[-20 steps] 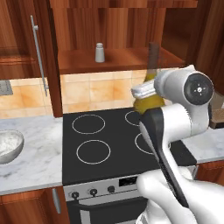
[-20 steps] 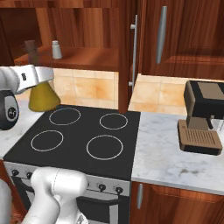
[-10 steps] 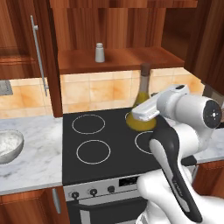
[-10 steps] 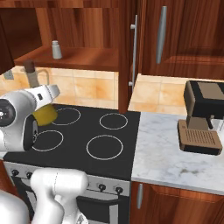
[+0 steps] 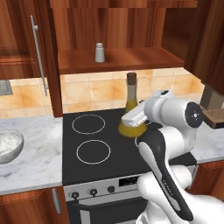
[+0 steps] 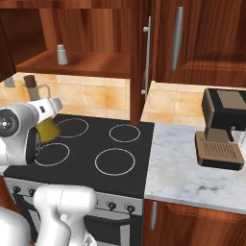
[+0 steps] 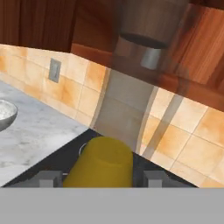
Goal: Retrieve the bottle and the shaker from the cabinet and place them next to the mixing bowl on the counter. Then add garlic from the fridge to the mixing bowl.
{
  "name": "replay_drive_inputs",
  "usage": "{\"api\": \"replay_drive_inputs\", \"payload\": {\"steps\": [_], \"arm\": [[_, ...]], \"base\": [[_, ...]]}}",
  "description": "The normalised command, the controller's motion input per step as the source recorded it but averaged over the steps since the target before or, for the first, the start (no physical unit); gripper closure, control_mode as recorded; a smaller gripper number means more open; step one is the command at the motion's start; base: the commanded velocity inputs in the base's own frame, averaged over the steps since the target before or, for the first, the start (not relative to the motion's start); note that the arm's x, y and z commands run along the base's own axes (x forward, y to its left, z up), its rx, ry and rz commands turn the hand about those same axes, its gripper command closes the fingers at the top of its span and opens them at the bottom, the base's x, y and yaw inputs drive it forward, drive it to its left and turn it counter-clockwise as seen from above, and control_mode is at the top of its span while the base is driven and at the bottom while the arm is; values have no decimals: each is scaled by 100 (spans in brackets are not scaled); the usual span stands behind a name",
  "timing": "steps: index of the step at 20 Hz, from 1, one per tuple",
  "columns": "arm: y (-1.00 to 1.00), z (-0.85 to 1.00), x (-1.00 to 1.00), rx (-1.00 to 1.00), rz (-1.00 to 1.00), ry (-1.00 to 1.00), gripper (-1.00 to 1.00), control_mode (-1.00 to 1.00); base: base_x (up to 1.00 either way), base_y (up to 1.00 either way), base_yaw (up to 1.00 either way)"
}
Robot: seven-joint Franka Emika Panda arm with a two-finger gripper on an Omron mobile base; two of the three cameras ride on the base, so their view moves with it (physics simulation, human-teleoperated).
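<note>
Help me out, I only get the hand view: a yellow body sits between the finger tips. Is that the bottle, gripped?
Observer: Yes. The left base view shows the gripper clasping the olive-yellow bottle, upright, brown stopper on, over the black stovetop.
Operator: And the shaker?
Observer: It stands on the shelf of the open cabinet, above the stovetop: shaker.

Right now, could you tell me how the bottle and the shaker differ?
The bottle is olive-yellow, tall and cone-shaped with a brown stopper; the shaker is a small pale grey cylinder. The bottle is held in the hand over the stovetop; the shaker stands on the cabinet shelf. Both are upright.
</note>
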Motion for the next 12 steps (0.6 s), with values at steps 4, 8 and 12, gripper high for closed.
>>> {"api": "replay_drive_inputs", "payload": {"steps": [4, 8, 12], "arm": [[46, -65, 61, 8, 15, 4, 100, -100], [59, -74, 66, 6, 21, 3, 100, -100], [79, -69, 58, -1, 18, 3, 100, -100]], "base": [[0, 0, 0], [0, 0, 0], [0, 0, 0]]}}
